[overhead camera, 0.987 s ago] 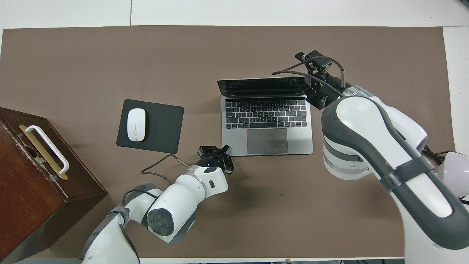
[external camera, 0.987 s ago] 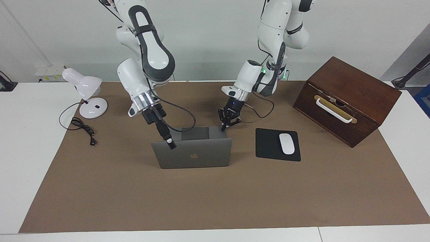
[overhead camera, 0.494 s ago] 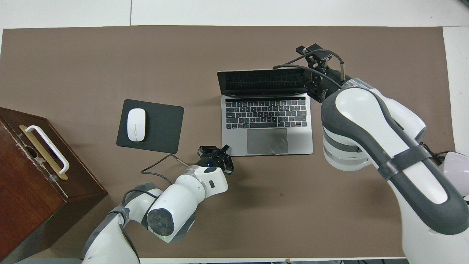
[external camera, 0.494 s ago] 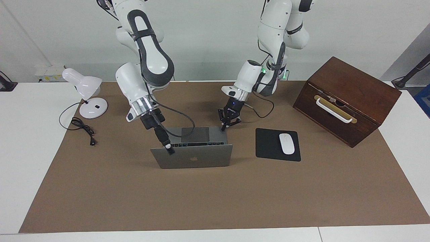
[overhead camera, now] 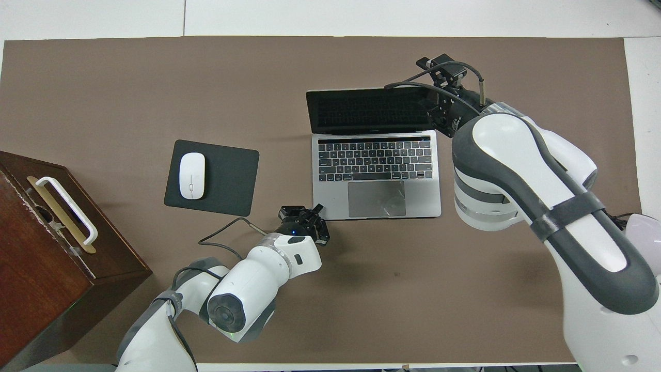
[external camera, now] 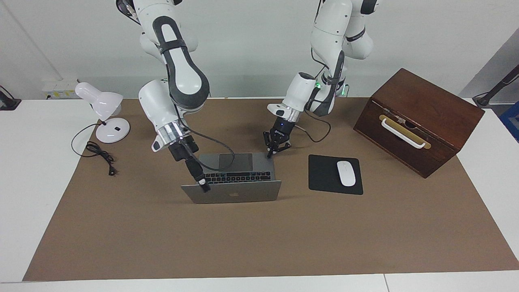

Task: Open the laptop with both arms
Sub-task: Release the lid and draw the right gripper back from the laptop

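Note:
The silver-grey laptop (external camera: 239, 195) stands open on the brown mat, its lid tilted back past upright with the apple logo facing away from the robots. Its black keys and grey trackpad show in the overhead view (overhead camera: 377, 165). My right gripper (external camera: 204, 185) is open at the lid's top corner toward the right arm's end of the table; it also shows in the overhead view (overhead camera: 429, 101). My left gripper (external camera: 271, 153) is down on the corner of the laptop's base that is nearest to the robots, toward the left arm's end, also seen in the overhead view (overhead camera: 310, 214).
A black mouse pad (external camera: 324, 176) with a white mouse (external camera: 346, 173) lies beside the laptop toward the left arm's end. A brown wooden box (external camera: 417, 119) with a white handle stands past it. A white desk lamp (external camera: 103, 109) and its cable (external camera: 99, 156) are at the right arm's end.
My right gripper has swung the lid farther back and lower, so more of the keyboard and the screen shows. My left gripper and the laptop's base have stayed in place.

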Available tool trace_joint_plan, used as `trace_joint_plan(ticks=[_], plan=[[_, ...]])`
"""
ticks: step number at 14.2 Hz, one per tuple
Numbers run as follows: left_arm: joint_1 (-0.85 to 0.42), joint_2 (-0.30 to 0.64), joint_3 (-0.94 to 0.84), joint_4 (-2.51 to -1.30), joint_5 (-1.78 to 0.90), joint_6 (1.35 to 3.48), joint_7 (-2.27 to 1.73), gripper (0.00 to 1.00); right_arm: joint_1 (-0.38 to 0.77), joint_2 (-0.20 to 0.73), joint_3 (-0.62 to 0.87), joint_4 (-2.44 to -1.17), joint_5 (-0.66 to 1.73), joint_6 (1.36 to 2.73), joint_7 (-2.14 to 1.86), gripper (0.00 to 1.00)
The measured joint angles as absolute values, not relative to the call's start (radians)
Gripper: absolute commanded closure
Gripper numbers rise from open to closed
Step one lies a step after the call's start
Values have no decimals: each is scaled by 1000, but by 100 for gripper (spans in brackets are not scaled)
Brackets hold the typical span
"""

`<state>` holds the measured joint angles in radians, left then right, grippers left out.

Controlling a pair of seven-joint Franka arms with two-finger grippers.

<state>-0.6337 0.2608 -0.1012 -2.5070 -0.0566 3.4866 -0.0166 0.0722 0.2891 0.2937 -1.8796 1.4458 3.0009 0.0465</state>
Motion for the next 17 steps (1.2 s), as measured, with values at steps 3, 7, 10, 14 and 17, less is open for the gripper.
trace_joint_plan(ticks=[3,7,10,14,17], plan=[[-634,261,-101,-2507,-57,3487,-17,100,71,290,294,-1870,1440,3001,46,0],[-634,261,-101,-2507,-57,3487,-17,100,74,291,295,-1855,1431,3001,47,0],[-634,261,-101,-2507,-57,3487,-17,100,83,289,297,-1834,1431,3001,55,0],[-634,261,-101,-2507,-57,3487,-17,100,85,254,298,-1826,1431,3001,77,0],[-634,261,-101,-2507,-57,3487,-20,100,79,209,285,-1830,1387,2943,83,0]])
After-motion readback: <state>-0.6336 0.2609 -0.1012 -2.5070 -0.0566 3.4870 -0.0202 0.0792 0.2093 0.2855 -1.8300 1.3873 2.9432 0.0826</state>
